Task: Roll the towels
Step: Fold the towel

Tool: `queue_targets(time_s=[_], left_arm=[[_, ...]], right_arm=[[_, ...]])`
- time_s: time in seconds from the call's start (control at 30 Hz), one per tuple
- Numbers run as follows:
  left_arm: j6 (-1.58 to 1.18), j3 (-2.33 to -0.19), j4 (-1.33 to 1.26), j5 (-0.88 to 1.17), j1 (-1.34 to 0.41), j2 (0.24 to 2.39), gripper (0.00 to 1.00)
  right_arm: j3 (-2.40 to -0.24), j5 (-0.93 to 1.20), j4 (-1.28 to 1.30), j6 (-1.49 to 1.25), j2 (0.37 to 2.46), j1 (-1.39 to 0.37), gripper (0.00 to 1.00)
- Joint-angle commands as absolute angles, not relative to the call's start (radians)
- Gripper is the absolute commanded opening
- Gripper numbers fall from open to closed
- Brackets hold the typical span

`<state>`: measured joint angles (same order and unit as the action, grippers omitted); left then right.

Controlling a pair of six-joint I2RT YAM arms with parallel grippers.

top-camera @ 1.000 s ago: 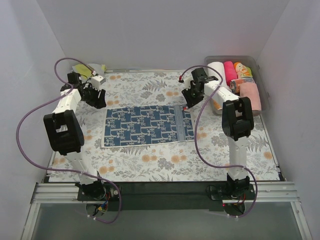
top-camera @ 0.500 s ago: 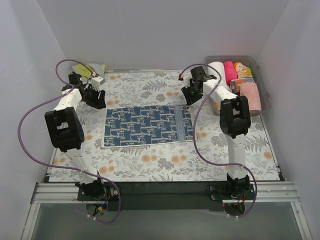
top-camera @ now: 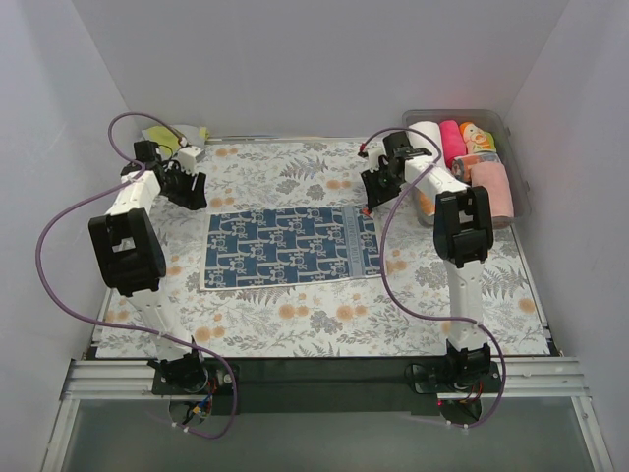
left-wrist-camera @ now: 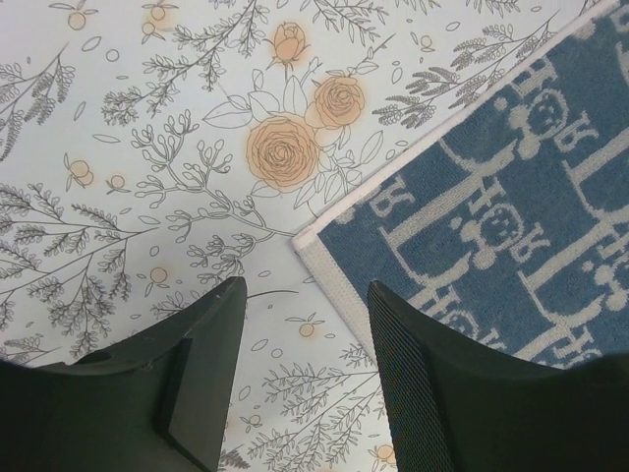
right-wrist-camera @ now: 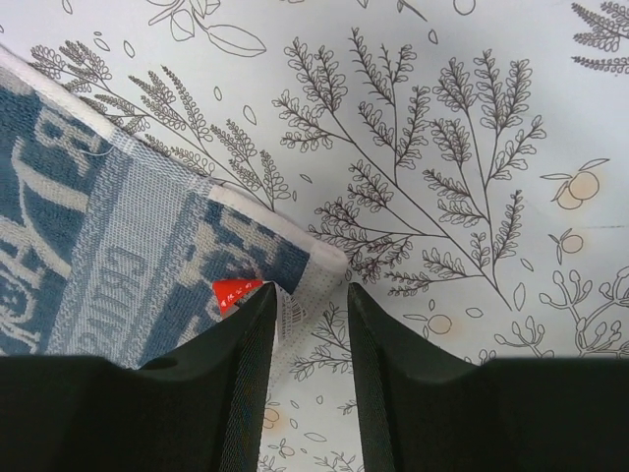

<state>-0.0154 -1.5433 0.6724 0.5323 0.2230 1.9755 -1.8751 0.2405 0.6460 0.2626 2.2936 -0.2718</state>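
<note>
A blue towel (top-camera: pixel 290 247) with a pale pattern lies flat and unrolled on the floral tablecloth (top-camera: pixel 324 324). My left gripper (top-camera: pixel 195 202) is open well above the towel's far left corner (left-wrist-camera: pixel 313 236), with the jaws over the towel's white edge. My right gripper (top-camera: pixel 368 207) is open above the far right corner (right-wrist-camera: pixel 329 258), where a red tag (right-wrist-camera: pixel 236 291) and a white label stick out. Neither gripper holds anything.
A clear bin (top-camera: pixel 511 167) at the back right holds several rolled towels, white, pink, orange and peach. A small yellow-green and white object (top-camera: pixel 169 139) lies at the back left corner. White walls close in the table on three sides.
Both grippers have drawn slightly back toward the far side, the left one a little leftward and the right one a little rightward. The towel has not moved.
</note>
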Motion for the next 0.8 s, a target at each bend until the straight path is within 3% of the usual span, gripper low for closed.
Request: queue_targets(time_s=[0.0,0.47,0.6,0.77], left_arm=[[-0.014,-1.588,0.672,0.54,0.222,1.973,0.49],[-0.005,-1.609,0.683,0.548,0.224,1.99,0.49],[-0.005,-1.611,0.684,0.551,0.224,1.99,0.49],[-0.008,-1.623,0.681,0.565,0.224,2.003,0.49]], right_arm=[[-1.887,0.333,0.64,0.23,2.246,-0.235,0.36],[-1.856,0.471,0.614,0.293,2.161,-0.218,0.37],[-1.789,0.421,0.608,0.327,2.118,-0.221,0.37],[-1.876,0.318,0.595,0.256,2.201,-0.236,0.33]])
